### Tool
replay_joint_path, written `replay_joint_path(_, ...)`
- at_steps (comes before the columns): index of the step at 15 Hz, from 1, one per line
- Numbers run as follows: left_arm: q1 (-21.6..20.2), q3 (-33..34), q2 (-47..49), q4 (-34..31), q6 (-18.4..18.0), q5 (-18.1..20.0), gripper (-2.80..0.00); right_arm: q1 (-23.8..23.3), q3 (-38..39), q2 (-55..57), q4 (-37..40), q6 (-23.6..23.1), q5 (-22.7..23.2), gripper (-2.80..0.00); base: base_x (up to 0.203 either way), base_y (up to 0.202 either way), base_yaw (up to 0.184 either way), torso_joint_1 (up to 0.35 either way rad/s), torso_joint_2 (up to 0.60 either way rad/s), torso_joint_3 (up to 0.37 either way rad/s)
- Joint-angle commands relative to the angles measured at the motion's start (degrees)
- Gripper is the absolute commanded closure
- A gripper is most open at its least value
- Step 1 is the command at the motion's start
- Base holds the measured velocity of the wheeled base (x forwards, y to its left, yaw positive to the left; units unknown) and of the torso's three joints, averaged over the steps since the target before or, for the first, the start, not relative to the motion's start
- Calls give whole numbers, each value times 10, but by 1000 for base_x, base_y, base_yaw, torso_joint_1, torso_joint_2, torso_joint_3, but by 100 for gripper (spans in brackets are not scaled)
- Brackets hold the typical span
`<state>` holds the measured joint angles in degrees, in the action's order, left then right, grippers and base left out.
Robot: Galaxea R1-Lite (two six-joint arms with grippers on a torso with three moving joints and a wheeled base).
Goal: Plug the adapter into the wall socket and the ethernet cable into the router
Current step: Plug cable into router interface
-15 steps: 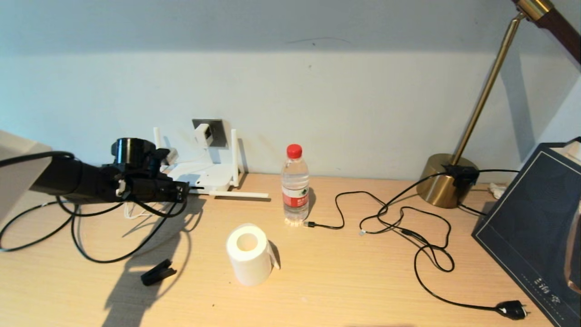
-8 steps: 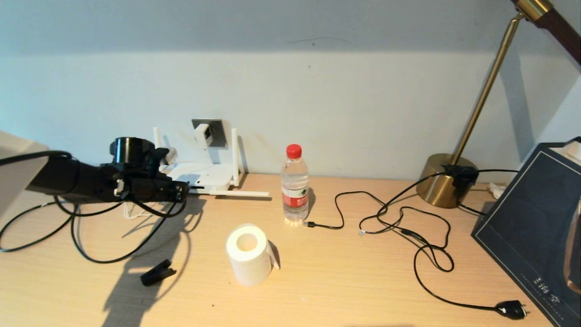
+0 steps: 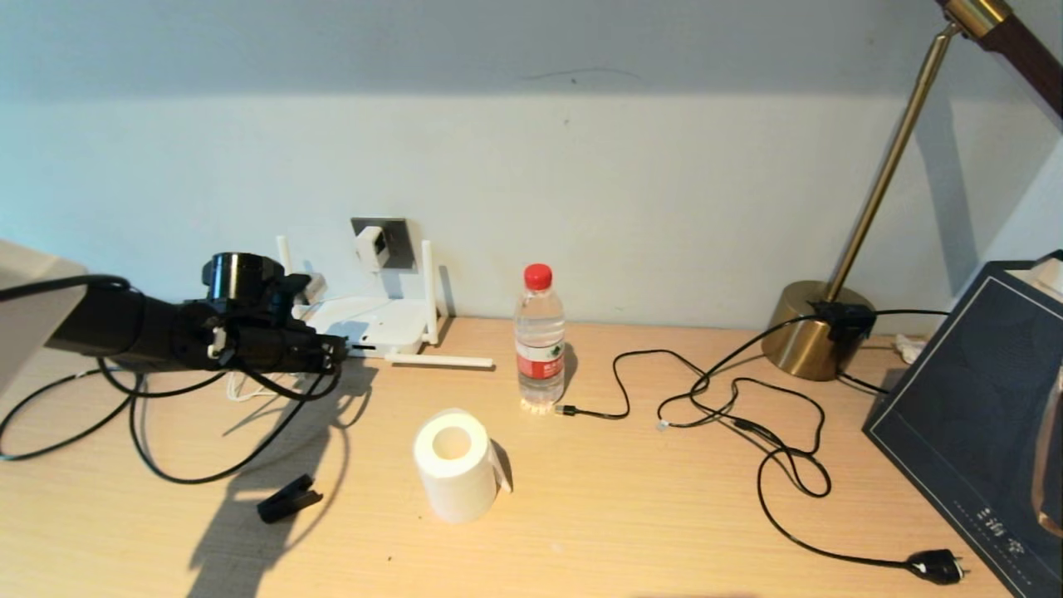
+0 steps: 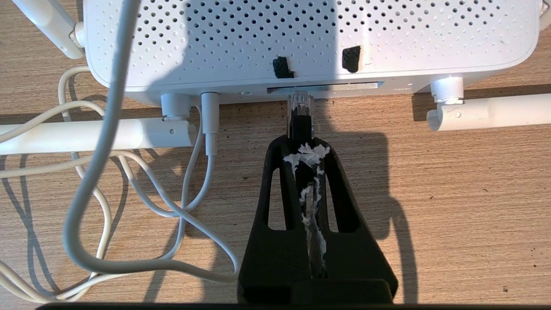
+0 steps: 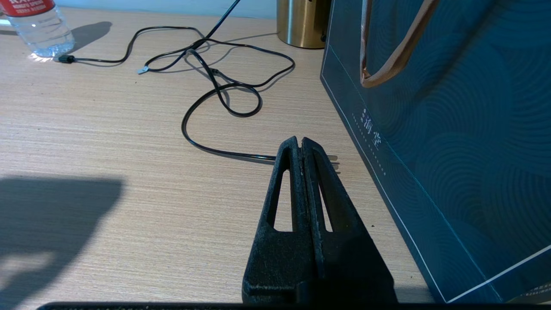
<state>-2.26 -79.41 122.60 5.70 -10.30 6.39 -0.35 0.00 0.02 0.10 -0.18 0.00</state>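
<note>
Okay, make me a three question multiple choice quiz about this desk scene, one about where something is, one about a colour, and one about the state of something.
1. Where is the adapter?
A. Lying beside the paper roll
B. Seated in the wall socket above the router
C. Inside the blue bag

2. What colour is the water bottle's cap?
A. Red
B. Green
C. White

3. What is the left gripper doing?
A. Hanging open over bare desk
B. Shut on the water bottle
C. Shut on the ethernet cable, with the clear plug tip at the router's port slot

Answers: 1 B, the head view shows the white cube on the grey plate. 2 A, the cap is red in the head view. 3 C, the left wrist view shows the fingers closed around the plug at the router's front edge. The right gripper sits shut and idle by the blue bag.
</note>
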Motion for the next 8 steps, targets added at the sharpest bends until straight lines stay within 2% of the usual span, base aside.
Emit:
replay_joint_path(1,0,-7,2,-7,-1,0,0,0,0,0,0,-1,0,0,0,0,0,0,0,0)
replay_joint_path(3,0,-16,3,-25,-1,0,0,0,0,1,0,-1,0,0,0,0,0,0,0,0)
replay_joint_path(8,1,-16,7,-25,-2,0,0,0,0,0,0,0,0,0,0,0,0,0,0,0)
